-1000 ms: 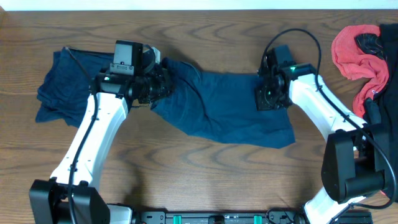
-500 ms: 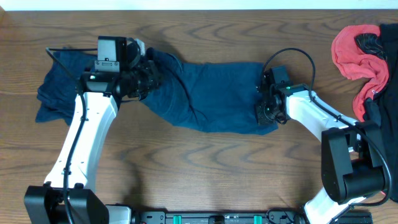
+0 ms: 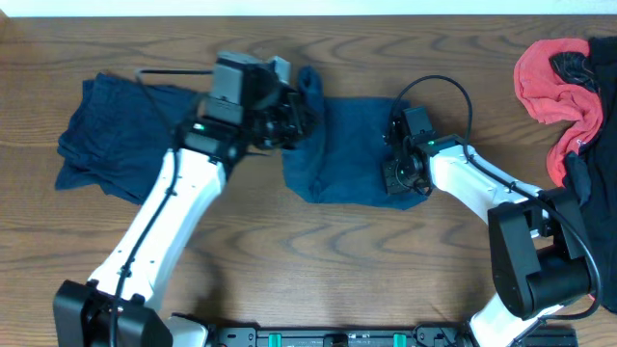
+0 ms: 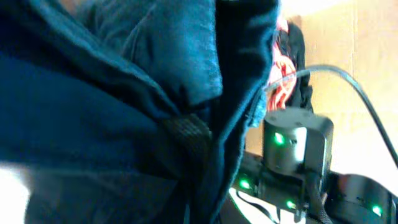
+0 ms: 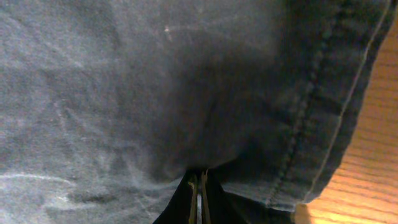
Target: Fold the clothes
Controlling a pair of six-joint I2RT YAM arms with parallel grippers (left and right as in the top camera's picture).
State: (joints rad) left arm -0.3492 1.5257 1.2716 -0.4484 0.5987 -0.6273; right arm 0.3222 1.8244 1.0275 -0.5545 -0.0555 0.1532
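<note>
a blue garment [image 3: 342, 154] lay in the middle of the wooden counter [image 3: 289, 260], bunched into a short, wide shape between the two arms. the left fingers [image 3: 301, 114] were at its upper left corner, where the cloth rose in a hump and draped over them. from the left wrist the same dark blue cloth [image 4: 124, 81] filled the left and middle of the picture, folded thickly around the fingers, so they appeared clamped on it, though their tips were buried. the right fingers [image 3: 395, 178] sat at the garment's right edge, low against the counter. in the right wrist view they were pressed together [image 5: 198, 190] with a fold of the cloth pinched between them, and a stitched hem ran down beside bare wood at the far right. a folded blue pile [image 3: 106, 135] lay at the far left of the counter, apart from the garment. a red cloth [image 3: 545, 77] and something black [image 3: 586, 164] were heaped at the right edge.
</note>
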